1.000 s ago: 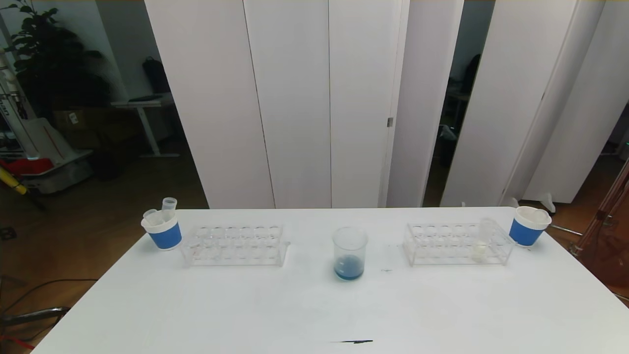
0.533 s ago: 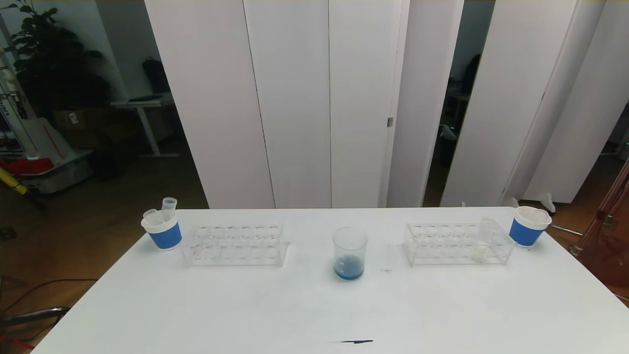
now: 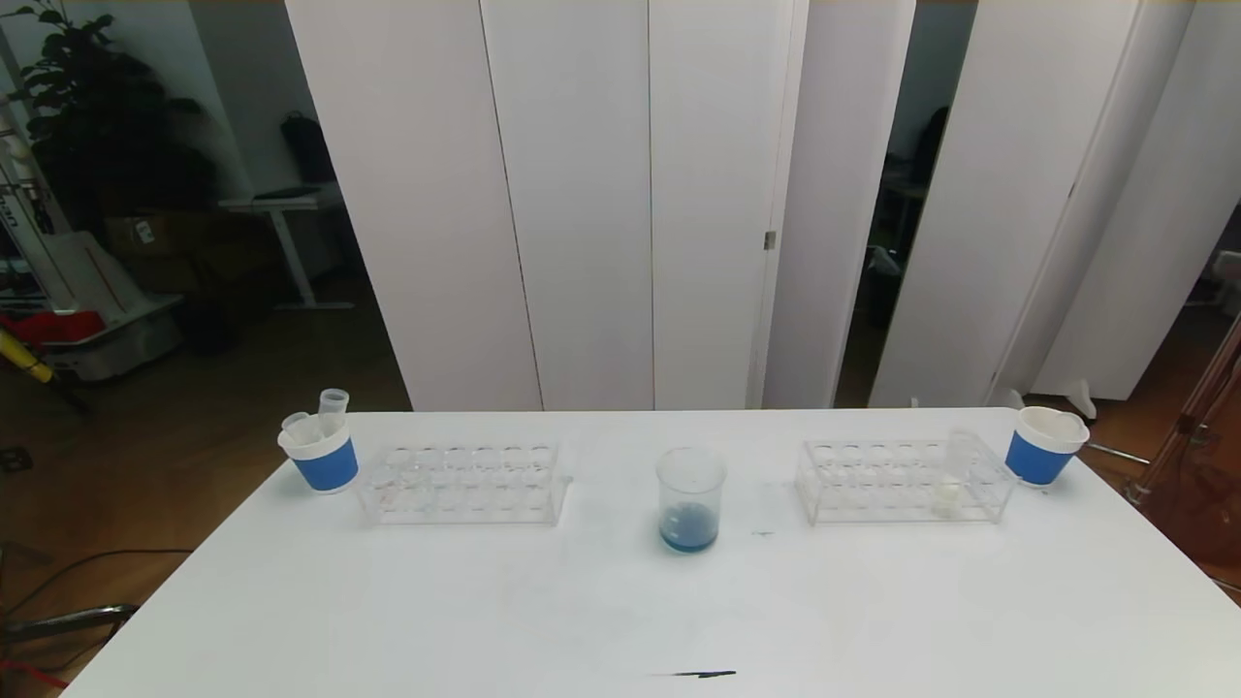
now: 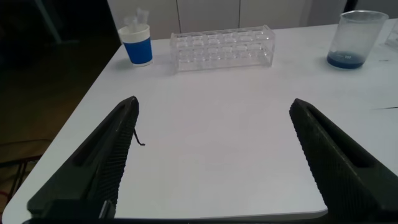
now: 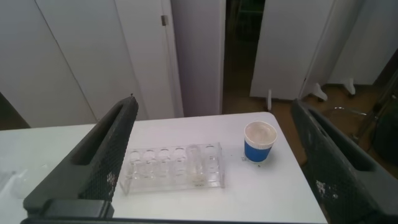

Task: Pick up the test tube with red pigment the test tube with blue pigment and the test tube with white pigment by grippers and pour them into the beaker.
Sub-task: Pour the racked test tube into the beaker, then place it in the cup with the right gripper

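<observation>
Standing mid-bench, the beaker (image 3: 690, 500) holds blue liquid; left gripper (image 4: 214, 158) and right gripper (image 5: 211, 158) both gape wide, holding nothing.

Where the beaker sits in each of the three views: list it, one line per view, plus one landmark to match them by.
Head view: the beaker stands mid-table between the two clear racks, blue liquid at its bottom.
Left wrist view: the beaker is in the far corner of the picture, beyond the left gripper, whose fingers are spread.
Right wrist view: the beaker is faintly visible at the left edge.
Shared landmark: the right rack beside it.
</observation>
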Robot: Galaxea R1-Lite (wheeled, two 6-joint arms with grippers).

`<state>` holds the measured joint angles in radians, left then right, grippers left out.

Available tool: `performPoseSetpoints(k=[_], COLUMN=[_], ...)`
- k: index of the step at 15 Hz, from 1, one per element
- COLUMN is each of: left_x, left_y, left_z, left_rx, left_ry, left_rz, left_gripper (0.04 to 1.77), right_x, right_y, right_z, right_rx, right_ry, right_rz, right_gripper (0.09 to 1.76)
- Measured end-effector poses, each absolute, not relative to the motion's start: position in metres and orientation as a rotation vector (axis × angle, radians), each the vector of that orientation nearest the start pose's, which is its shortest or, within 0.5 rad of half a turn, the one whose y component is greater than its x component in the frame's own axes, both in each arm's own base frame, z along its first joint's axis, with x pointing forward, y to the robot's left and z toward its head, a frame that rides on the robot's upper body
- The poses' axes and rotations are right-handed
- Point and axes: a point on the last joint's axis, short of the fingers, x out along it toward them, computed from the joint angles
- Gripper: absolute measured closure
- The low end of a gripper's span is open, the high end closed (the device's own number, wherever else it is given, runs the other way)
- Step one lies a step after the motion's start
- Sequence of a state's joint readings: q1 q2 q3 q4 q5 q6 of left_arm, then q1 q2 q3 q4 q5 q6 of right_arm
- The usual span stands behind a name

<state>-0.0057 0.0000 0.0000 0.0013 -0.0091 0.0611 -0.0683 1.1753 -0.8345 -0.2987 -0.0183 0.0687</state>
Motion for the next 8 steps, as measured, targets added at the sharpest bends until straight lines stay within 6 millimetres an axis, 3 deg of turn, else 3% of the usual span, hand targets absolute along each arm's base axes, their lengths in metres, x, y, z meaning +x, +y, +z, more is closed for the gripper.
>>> performPoseSetpoints(k=[4, 8], left_x=[-0.023, -0.023], left_y=[0.0, 0.0], left_z=[0.075, 0.075], left_rx=[0.061, 0.061], left_ry=[0.001, 0.001], left_rz=[-0.015, -0.015], left_gripper=[0.08, 0.08], right_x=[0.216, 0.232], right_y=[-0.015, -0.013], right_z=[0.259, 0.228], right_rx=[0.057, 0.012], right_ry=[0.129, 0.146], right_rz=[-0.09, -0.077], right_gripper=[0.1, 0.1])
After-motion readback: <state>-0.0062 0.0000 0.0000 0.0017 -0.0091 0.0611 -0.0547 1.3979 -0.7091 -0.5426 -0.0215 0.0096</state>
